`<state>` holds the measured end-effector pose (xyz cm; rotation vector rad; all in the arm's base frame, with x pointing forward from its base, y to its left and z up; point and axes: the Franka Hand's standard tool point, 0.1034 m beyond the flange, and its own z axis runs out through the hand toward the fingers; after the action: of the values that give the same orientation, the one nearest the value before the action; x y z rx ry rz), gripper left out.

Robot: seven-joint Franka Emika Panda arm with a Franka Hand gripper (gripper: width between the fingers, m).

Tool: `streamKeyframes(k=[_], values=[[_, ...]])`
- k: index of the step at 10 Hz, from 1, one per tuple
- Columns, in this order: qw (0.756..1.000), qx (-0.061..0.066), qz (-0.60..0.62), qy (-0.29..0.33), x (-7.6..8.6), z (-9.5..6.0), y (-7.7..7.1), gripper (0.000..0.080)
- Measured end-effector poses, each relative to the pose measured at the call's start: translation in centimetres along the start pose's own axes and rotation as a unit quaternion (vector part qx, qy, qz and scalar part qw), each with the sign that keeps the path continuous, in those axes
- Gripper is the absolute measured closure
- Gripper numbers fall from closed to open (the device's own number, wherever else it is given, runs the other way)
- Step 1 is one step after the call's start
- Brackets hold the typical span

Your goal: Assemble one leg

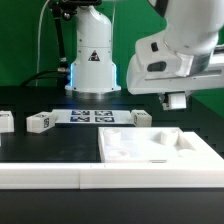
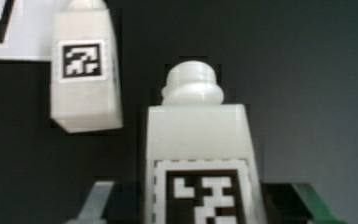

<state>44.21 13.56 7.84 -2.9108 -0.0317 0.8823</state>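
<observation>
In the wrist view a white leg [image 2: 197, 140] stands between my gripper's [image 2: 202, 205] two fingers, its black-and-white tag facing the camera and its rounded screw tip [image 2: 194, 80] pointing away. The jaws are shut on its sides. In the exterior view the gripper [image 1: 176, 102] hangs above the table at the exterior view's right, behind the far edge of the white tabletop [image 1: 190, 150]. The held leg shows there as a small white block below the hand.
A second leg [image 2: 83, 75] lies on the black table just beside the held one, likely the leg [image 1: 140, 117] near the marker board [image 1: 95, 117]. Two more legs [image 1: 40, 122] [image 1: 5, 121] lie further left. A white ledge [image 1: 45, 176] runs along the front.
</observation>
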Motion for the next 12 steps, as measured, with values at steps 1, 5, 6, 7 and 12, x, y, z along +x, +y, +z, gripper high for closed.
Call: streamKeyframes(k=[1,5,6,7,12], values=[[0.999,0.001,0.0,0.039,0.2,-1.2,0.2,0.0512],[0.986,0.002,-0.002,0.165,0.8,-2.8,0.5,0.0512],[0.982,0.001,-0.003,0.187,0.8,-2.8,0.5,0.0512],[0.974,0.001,-0.006,0.228,1.3,-3.1,0.6,0.0512],[0.913,0.0,-0.027,0.407,2.9,-5.8,0.4,0.0512]])
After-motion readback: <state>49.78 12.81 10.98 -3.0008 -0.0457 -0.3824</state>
